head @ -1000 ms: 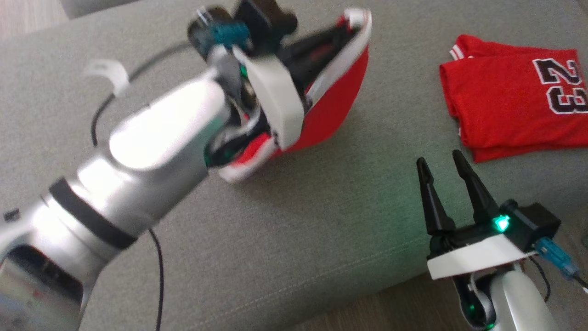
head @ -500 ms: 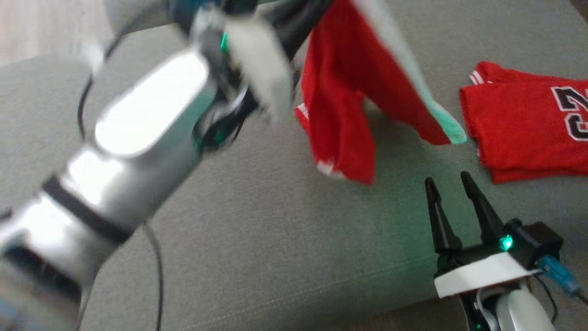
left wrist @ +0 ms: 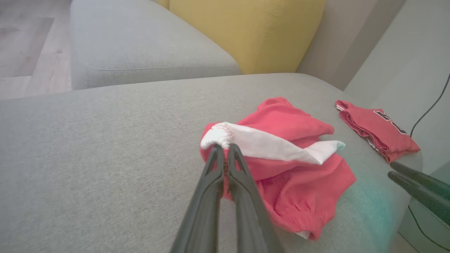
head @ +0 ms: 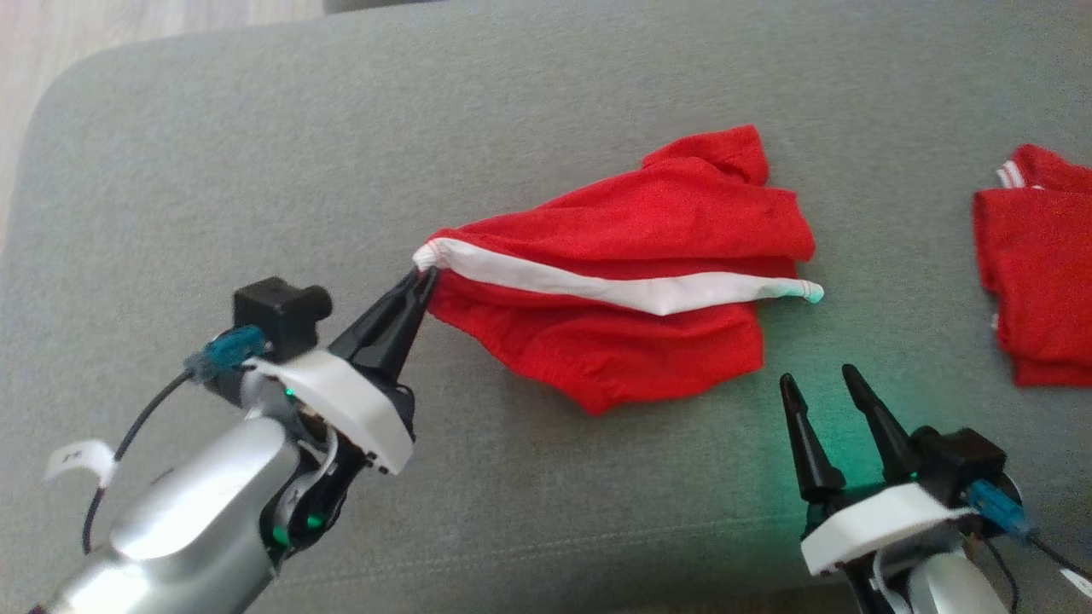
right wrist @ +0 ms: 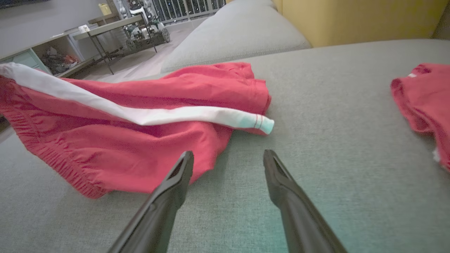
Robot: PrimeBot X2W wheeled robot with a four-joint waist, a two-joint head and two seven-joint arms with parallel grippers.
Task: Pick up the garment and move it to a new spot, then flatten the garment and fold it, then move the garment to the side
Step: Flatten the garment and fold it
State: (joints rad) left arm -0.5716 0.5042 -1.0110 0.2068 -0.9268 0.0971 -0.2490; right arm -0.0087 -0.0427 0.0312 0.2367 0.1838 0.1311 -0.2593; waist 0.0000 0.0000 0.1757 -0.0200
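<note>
The garment [head: 648,256] is a pair of red shorts with a white side stripe, lying crumpled on the grey sofa cushion [head: 256,170]. My left gripper [head: 422,277] is shut on the stripe's left end, at the garment's left corner; the left wrist view shows the pinch on the white fabric [left wrist: 224,149]. My right gripper [head: 819,384] stands open just off the garment's lower right edge, touching nothing. In the right wrist view the garment [right wrist: 123,140] spreads left of and beyond the open right gripper [right wrist: 228,158], the stripe's end lying just ahead of it.
A folded red jersey [head: 1036,264] lies on the cushion at the right edge, also seen as a red pile [left wrist: 378,128] in the left wrist view. A yellow cushion [left wrist: 246,31] stands behind. The sofa's front edge runs just below both grippers.
The left arm has swung down and toward me from its raised pose, laying the garment out on the cushion. The head camera has shifted. The right gripper stays open but has moved a little lower.
</note>
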